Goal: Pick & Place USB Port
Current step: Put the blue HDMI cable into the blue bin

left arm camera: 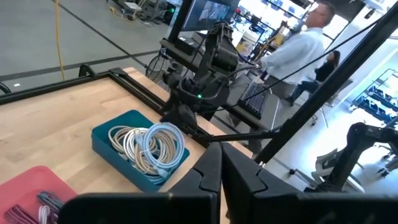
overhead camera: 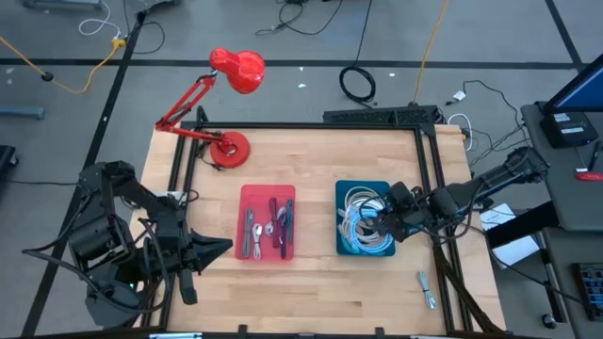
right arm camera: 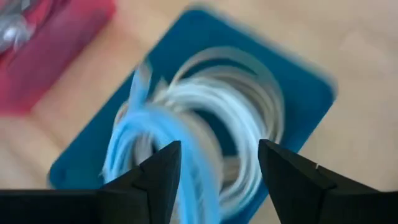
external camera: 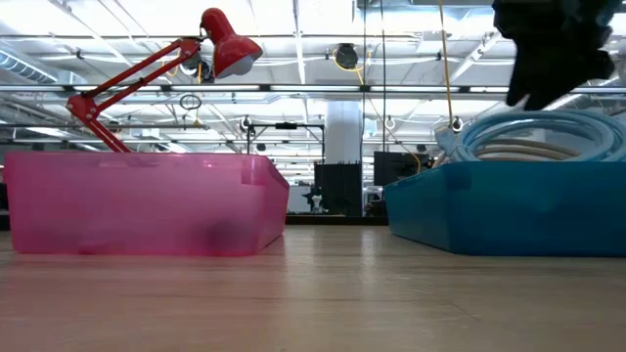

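Note:
A blue bin (overhead camera: pixel 379 188) on the table's right half holds coiled white and light-blue cables (right arm camera: pixel 205 124). My right gripper (right arm camera: pixel 217 165) hangs open just above the coils, fingers slanting down, nothing between them; it also shows in the high view (overhead camera: pixel 386 222) and the low view (external camera: pixel 548 68). A red bin (overhead camera: pixel 268 222) in the middle holds several small grey and dark pieces. A small grey piece (overhead camera: pixel 427 288) lies flat on the wood near the front right. Which one is the USB port I cannot tell. My left gripper (left arm camera: pixel 221 167) is shut and raised at the table's left (overhead camera: pixel 222 249).
A red desk lamp (overhead camera: pixel 226 104) stands at the far left of the table, its base (overhead camera: pixel 229 148) on the wood. A black frame (overhead camera: pixel 311 126) runs along the table's edges. Bare wood lies between the two bins and along the near edge. A person (left arm camera: pixel 298 50) stands beyond the table.

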Robot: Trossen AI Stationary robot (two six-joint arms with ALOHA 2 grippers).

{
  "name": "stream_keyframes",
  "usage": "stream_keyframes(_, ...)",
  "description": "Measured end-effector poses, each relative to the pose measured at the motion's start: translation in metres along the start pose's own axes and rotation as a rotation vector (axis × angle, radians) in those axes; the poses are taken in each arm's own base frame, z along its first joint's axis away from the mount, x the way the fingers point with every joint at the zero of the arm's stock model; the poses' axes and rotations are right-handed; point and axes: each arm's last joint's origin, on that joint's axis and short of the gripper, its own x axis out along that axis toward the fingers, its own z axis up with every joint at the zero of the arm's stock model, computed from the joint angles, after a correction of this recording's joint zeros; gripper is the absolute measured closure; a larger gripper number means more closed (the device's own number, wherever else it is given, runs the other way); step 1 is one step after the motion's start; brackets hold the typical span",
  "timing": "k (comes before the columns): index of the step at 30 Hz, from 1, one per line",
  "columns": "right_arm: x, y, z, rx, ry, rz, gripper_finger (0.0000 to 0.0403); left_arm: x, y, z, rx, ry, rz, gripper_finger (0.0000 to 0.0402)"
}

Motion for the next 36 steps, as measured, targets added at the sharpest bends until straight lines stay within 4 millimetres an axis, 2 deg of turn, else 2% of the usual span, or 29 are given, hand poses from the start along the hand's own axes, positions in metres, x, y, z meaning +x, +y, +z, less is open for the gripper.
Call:
stream_keyframes(7, -0.005, 0.006, 0.016, -0.017, -0.17, 0.007, 0.0193, 0.001, -0.001, -0.002, -0.007, 0.004, 0.0, 0.0393)
stream_keyframes(12, -0.026, 0.029, 0.031, -0.071, -0.123, 0.263, 0.0205, 0.004, -0.003, -0.007, 0.002, 0.039, -0.007, 0.0397)
stream_keyframes(15, -0.039, 0.038, 0.03, -0.053, -0.041, 0.39, 0.0253, 0.004, -0.004, -0.009, 0.012, 0.05, -0.009, 0.0398)
stream_keyframes(18, -0.045, 0.04, 0.018, -0.044, 0.059, 0.426, 0.0349, 0.004, -0.004, -0.008, 0.013, 0.051, -0.011, 0.039)
stream_keyframes(20, -0.046, 0.038, 0.007, -0.039, 0.143, 0.414, 0.0387, 0.004, -0.004, -0.009, 0.021, 0.053, -0.012, 0.0389)
stream_keyframes(23, -0.041, 0.029, -0.008, 0.001, 0.251, 0.278, 0.0399, 0.003, -0.004, -0.009, 0.036, 0.055, -0.015, 0.0396)
stream_keyframes(27, -0.036, 0.016, -0.019, 0.036, 0.25, 0.102, 0.0402, 0.003, -0.004, -0.009, 0.051, 0.059, -0.017, 0.0396)
stream_keyframes(31, -0.03, 0.011, -0.021, 0.036, 0.202, 0.048, 0.0402, 0.004, -0.004, -0.009, 0.059, 0.06, -0.015, 0.0389)
stream_keyframes(36, -0.015, 0.007, -0.026, 0.027, 0.226, 0.013, 0.0402, 0.005, -0.003, -0.009, 0.062, 0.069, -0.014, 0.0399)
